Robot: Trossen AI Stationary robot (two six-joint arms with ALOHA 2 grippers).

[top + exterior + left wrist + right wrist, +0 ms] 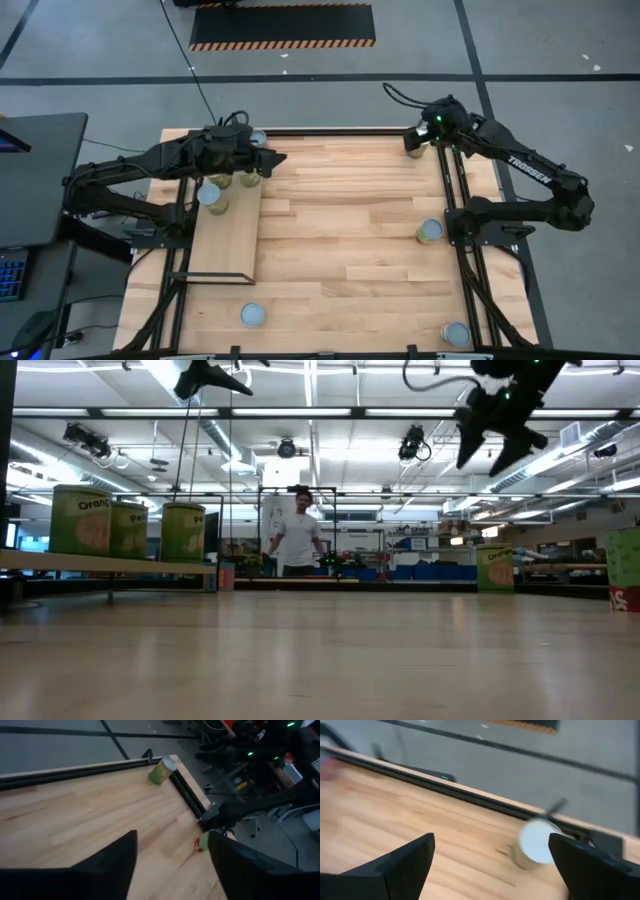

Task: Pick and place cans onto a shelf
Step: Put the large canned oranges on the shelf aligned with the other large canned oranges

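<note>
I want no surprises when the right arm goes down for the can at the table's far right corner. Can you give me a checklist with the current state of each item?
1. Right gripper fingers spread wide, nothing between them: ok.
2. Corner can upright, silver top showing: ok.
3. Gripper centred over that can: not ok; in the right wrist view it sits off toward one finger.
4. Black table frame runs close behind the can; finger clearance: cannot tell.
5. Left gripper away at the shelf, empty in its wrist view: ok.
6. Free board on the shelf beyond the three cans already there: ok.
</note>
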